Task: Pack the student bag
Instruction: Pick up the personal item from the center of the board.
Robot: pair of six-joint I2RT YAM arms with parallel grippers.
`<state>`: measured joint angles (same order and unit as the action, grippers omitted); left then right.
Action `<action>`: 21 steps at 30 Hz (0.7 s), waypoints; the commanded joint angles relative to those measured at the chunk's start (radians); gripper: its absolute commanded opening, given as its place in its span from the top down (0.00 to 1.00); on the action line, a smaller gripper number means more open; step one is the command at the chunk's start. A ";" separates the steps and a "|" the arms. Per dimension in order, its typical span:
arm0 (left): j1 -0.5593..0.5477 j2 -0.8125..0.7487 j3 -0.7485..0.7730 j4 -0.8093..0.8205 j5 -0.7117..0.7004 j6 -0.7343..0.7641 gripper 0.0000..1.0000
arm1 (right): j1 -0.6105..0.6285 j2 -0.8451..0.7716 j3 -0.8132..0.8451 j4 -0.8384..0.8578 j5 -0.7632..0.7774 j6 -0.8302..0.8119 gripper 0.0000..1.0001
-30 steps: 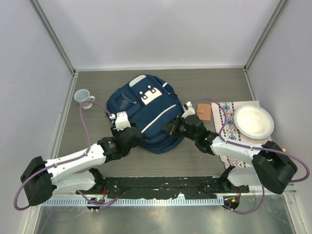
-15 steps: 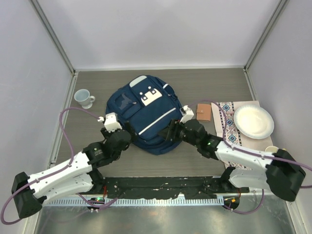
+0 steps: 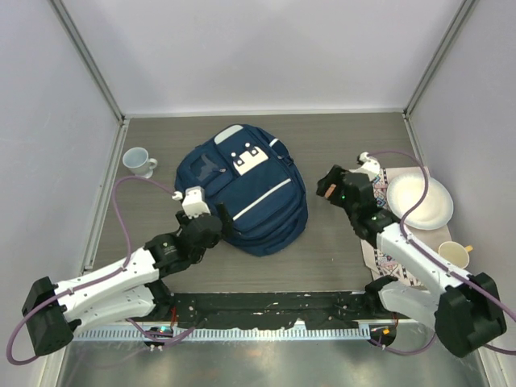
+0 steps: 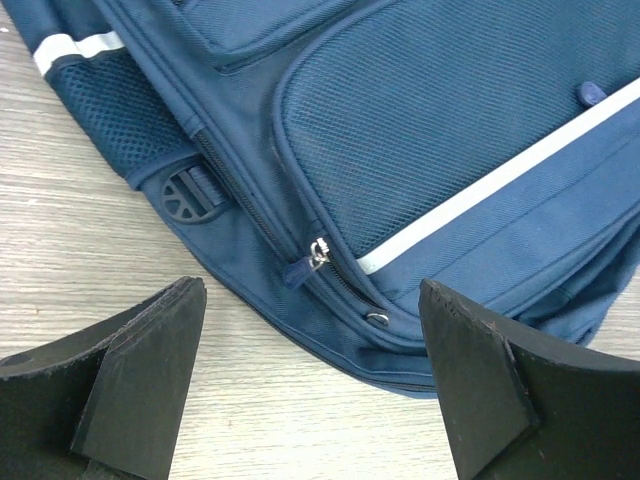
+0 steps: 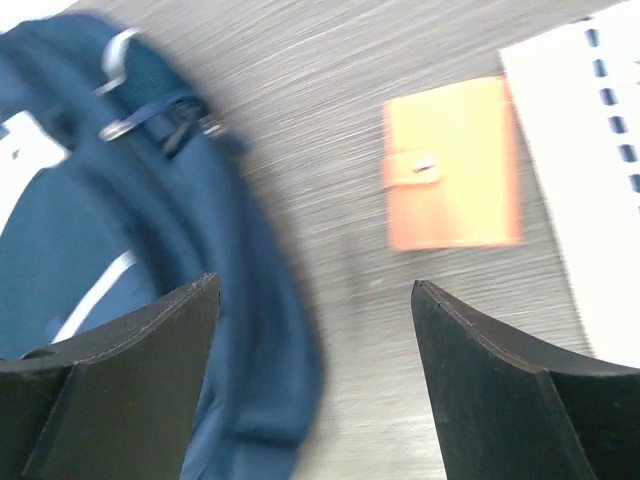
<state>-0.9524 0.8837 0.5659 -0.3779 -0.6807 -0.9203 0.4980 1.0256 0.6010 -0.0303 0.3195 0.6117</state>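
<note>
The student bag (image 3: 242,189) lies flat in the middle of the table, navy with white stripes and a white patch. My left gripper (image 3: 226,222) is at its near left edge. In the left wrist view the bag (image 4: 450,150) fills the top, with a zipper pull (image 4: 305,265) on its side seam; that gripper (image 4: 312,370) is open over bare table just short of the bag's edge. My right gripper (image 3: 326,187) hangs open to the right of the bag, apart from it. The right wrist view is blurred: bag (image 5: 180,250) at left, gripper (image 5: 315,370) empty.
An orange wallet (image 5: 450,165) lies on the table ahead of the right gripper, beside a patterned placemat (image 3: 379,211). A white plate (image 3: 419,201) sits on the mat and a cup (image 3: 453,256) near its front. A white mug (image 3: 139,161) stands left of the bag.
The right gripper opened, left the bag's right edge and swung right toward the placemat. The left gripper opened wider and shifted slightly along the bag's near left edge.
</note>
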 commanded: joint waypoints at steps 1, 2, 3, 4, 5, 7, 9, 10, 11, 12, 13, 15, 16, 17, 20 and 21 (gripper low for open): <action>0.004 -0.008 0.008 0.093 0.046 0.024 0.08 | -0.144 0.056 0.052 0.018 -0.033 -0.021 0.18; 0.004 -0.011 0.005 0.105 0.050 0.029 0.07 | -0.173 0.071 0.063 0.020 -0.020 -0.023 0.17; 0.004 -0.018 0.002 0.112 0.061 0.032 0.07 | -0.193 0.083 0.072 0.020 -0.007 -0.015 0.17; 0.004 -0.023 0.000 0.120 0.064 0.035 0.06 | -0.209 0.096 0.080 0.024 -0.002 -0.010 0.17; 0.004 -0.028 -0.001 0.129 0.067 0.041 0.05 | -0.222 0.123 0.079 0.061 0.001 -0.009 0.17; 0.004 -0.035 -0.004 0.137 0.070 0.046 0.04 | -0.271 0.154 0.082 0.110 -0.014 -0.009 0.17; 0.004 -0.040 0.000 0.131 0.072 0.055 0.03 | -0.324 0.212 0.097 0.124 -0.043 -0.013 0.17; 0.004 -0.043 0.002 0.128 0.075 0.057 0.02 | -0.346 0.235 0.120 0.118 -0.078 -0.021 0.17; 0.004 -0.045 0.002 0.129 0.078 0.061 0.02 | -0.366 0.288 0.132 0.113 -0.109 -0.029 0.17; 0.004 -0.046 -0.001 0.131 0.078 0.066 0.01 | -0.401 0.316 0.141 0.116 -0.140 -0.039 0.17; 0.004 -0.046 -0.006 0.135 0.079 0.066 0.01 | -0.415 0.344 0.160 0.124 -0.184 -0.050 0.17; 0.004 -0.048 -0.011 0.152 0.082 0.072 0.01 | -0.440 0.433 0.169 0.148 -0.236 -0.062 0.17; 0.004 -0.045 -0.015 0.158 0.086 0.077 0.01 | -0.464 0.467 0.190 0.153 -0.264 -0.069 0.17; 0.004 -0.043 -0.017 0.162 0.089 0.080 0.00 | -0.475 0.493 0.200 0.155 -0.293 -0.066 0.17; 0.004 -0.037 -0.014 0.165 0.089 0.097 0.01 | -0.486 0.582 0.206 0.237 -0.396 -0.093 0.20; 0.004 -0.037 -0.014 0.165 0.087 0.100 0.01 | -0.486 0.602 0.210 0.243 -0.399 -0.093 0.21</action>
<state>-0.9524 0.8524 0.5529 -0.2695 -0.5922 -0.8555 0.0158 1.5707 0.7723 0.1089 0.0570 0.5617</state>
